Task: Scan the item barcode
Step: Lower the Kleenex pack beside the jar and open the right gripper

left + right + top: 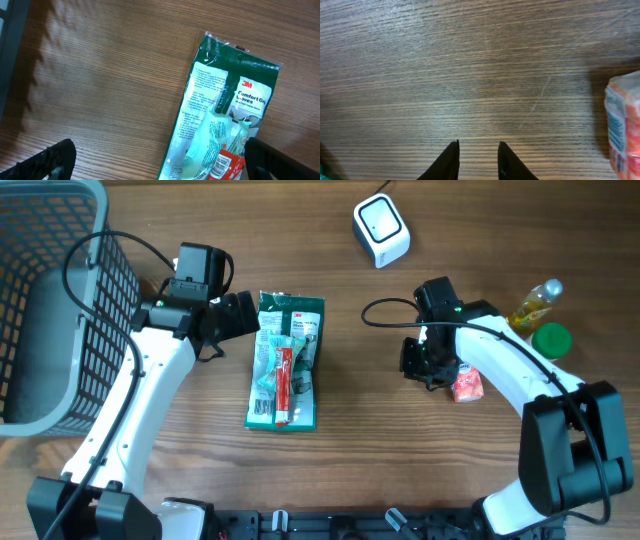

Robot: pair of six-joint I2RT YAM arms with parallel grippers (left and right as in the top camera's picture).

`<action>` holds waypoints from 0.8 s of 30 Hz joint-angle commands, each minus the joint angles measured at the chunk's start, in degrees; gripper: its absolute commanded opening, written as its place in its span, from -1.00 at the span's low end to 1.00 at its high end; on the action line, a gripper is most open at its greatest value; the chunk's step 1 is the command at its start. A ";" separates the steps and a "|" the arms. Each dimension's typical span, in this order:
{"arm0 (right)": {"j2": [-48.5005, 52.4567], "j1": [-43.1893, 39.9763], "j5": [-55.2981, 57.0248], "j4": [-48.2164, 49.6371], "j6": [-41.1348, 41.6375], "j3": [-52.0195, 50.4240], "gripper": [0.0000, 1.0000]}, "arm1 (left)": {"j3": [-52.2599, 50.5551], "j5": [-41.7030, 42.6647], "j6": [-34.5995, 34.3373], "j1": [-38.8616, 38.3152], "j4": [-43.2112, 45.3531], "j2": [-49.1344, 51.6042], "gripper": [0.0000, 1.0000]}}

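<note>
The white barcode scanner [381,230] stands at the back of the table. A green pack of 3M gloves [287,360] lies in the middle with a pale bag and a red barcoded wrapper [283,380] on top. My left gripper [243,314] hovers at its back left corner, open wide; in the left wrist view the gloves pack [225,105] and red wrapper [224,162] lie off to the right, by the right finger. My right gripper [424,370] points down at bare wood, its jaws [478,144] slightly apart with nothing between. An orange-pink packet [466,385] [624,125] lies just right of it.
A grey wire basket [50,310] fills the left side. A yellow bottle [535,305] and a green lid [551,340] sit at the right, behind the orange-pink packet.
</note>
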 commanded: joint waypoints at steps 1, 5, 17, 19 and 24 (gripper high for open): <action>-1.14 0.17 0.35 -0.04 0.17 -0.92 -0.50 | 0.90 -0.50 0.70 0.26 -0.04 -0.48 1.00; -1.14 0.17 6.10 -1.25 0.48 -2.25 -0.60 | 0.90 -0.50 0.70 0.26 -0.04 -0.48 1.00; -1.14 0.17 13.77 -4.22 0.24 -2.38 -0.78 | 0.90 -0.50 0.70 0.26 -0.07 -0.48 1.00; -1.14 0.17 13.81 -4.61 -0.22 -2.38 -0.80 | 0.90 -0.50 0.70 0.26 -0.04 -0.48 1.00; -1.14 0.17 15.76 -5.20 -1.40 -2.40 -0.88 | 0.90 -0.50 0.68 0.26 -0.04 -0.48 1.00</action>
